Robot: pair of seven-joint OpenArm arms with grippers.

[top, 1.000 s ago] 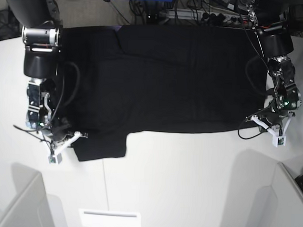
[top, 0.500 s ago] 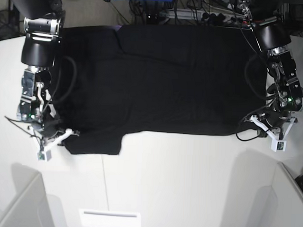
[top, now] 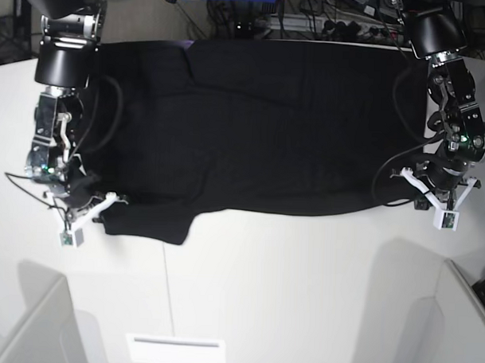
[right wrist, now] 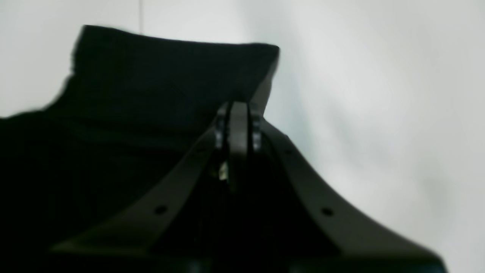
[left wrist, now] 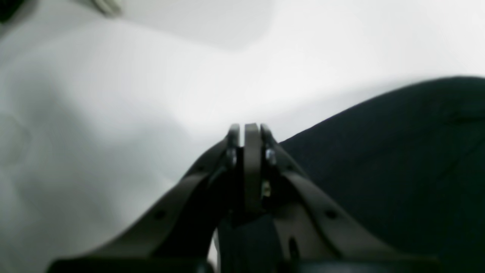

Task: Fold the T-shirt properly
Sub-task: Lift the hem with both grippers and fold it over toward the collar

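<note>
A: The T-shirt (top: 268, 127), how does it lie?
B: Black, spread on the white table (top: 302, 295) with its near side lifted, long axis left to right, sleeve at the near left corner.
A: Grippers?
B: Right gripper (right wrist: 237, 110) clenched on that sleeve; left gripper (left wrist: 250, 131) clenched at the opposite edge; whether it holds cloth, I can't tell.

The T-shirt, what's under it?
The T-shirt lies partly on a white table, which shows bare around its near edge. Whatever else might be beneath the cloth is covered and cannot be seen.
</note>
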